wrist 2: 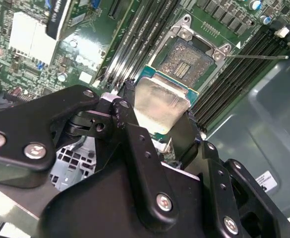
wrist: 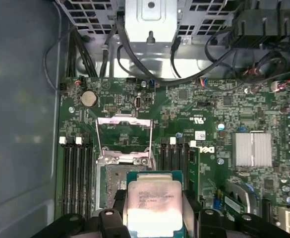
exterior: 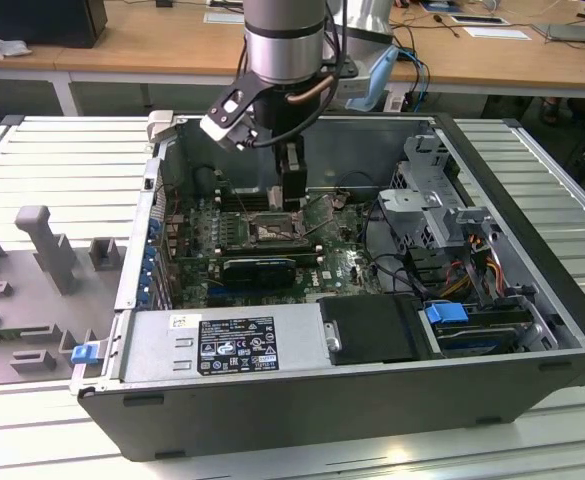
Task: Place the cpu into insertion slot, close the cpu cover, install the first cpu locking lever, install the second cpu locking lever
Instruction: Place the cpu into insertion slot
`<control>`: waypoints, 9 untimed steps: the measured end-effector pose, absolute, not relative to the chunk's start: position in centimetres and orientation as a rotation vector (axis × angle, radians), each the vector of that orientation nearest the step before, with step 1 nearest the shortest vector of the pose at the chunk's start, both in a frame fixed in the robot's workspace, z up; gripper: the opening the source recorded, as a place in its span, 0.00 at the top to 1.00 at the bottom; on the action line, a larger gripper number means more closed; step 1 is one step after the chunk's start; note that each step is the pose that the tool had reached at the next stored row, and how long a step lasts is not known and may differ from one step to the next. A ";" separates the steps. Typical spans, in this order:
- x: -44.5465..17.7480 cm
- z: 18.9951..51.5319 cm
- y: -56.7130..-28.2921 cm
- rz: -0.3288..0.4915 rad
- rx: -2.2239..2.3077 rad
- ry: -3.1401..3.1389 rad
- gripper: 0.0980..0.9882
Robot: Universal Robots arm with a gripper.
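An open computer case [exterior: 322, 400] lies on its side on a pale ribbed worktop [exterior: 52, 170]; in the exterior view a silver and black robot arm [exterior: 284, 40] reaches down from the upper middle of the frame into the case, above the green board [exterior: 347, 262]; the jaws are clenched on the cpu [wrist 2: 160, 101], a thin silvery-beige square with a blue-green edge, gripping it by two opposite sides as both wrist views show; the cpu is held above the board and is not seated; in the first wrist view it overlaps one edge of the insertion slot [wrist: 110, 191], whose dull golden-brown centre lies exposed beside it; the cpu cover [wrist: 123, 120], a silvery frame with a large square window, stands swung open on the far side of the slot from the cpu; rows of long black memory slots [wrist: 76, 173] flank the slot on both sides; a ribbed silvery heat sink [wrist: 253, 148] sits well apart on the same board.
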State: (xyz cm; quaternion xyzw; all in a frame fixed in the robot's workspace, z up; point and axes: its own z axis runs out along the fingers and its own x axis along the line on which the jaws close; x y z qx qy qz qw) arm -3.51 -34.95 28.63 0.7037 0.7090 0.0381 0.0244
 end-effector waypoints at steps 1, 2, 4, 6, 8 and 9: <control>-3.6 28.3 -34.7 0.118 2.177 2.193 0.52; -3.6 28.0 -34.5 0.118 2.177 2.194 0.52; -3.7 27.6 -34.1 0.118 2.177 2.194 0.52; -3.8 27.1 -33.7 0.118 2.177 2.193 0.52; -3.9 26.7 -33.4 0.118 2.177 2.193 0.52; -4.0 26.5 -33.3 0.118 2.177 2.193 0.52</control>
